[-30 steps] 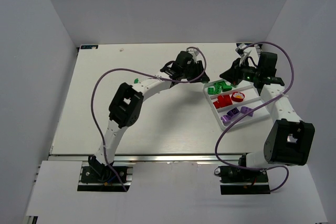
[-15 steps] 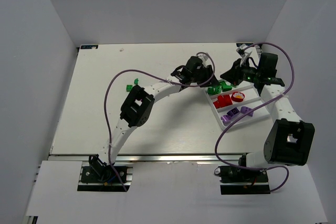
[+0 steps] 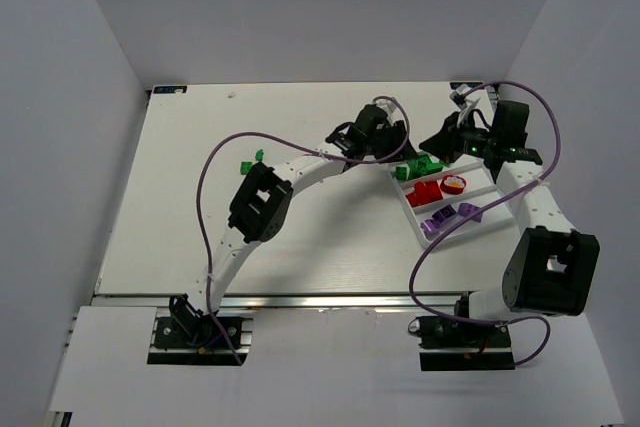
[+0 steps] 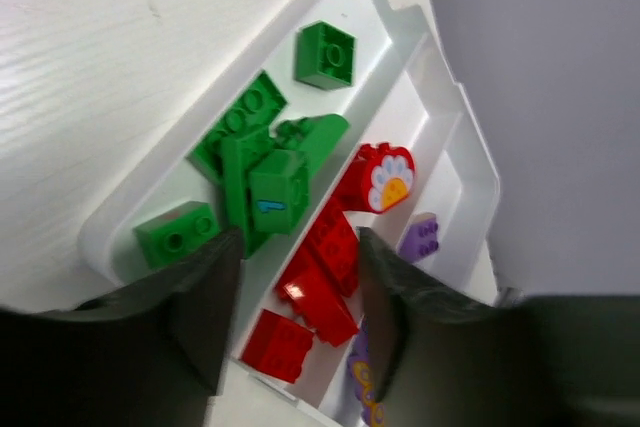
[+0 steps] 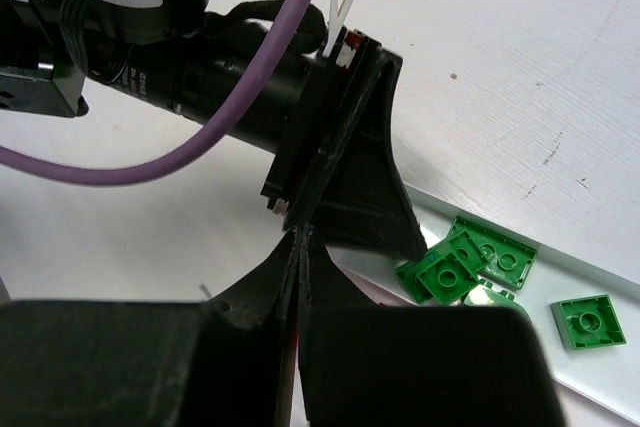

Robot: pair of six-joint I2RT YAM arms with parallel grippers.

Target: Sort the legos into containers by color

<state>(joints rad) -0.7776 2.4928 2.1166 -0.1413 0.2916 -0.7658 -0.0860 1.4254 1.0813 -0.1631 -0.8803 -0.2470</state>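
Two green legos (image 3: 244, 165) noted loose on counter (image 3: 200, 217), well apart from tray (image 4: 100, 247). Left end effector (image 4: 297, 257) held above green compartment, jaws parted, nothing gripped. Green pile (image 4: 262, 162) seen inside, red legos (image 4: 325, 267) and purple legos (image 4: 420, 237) in next two compartments. Right end effector (image 5: 298, 237) clenched, empty, near tray's far edge. Step judged: green drop-off done. Straight lift advised so tray wall is not caught. Loose greens to be approached from above, one per grasp.
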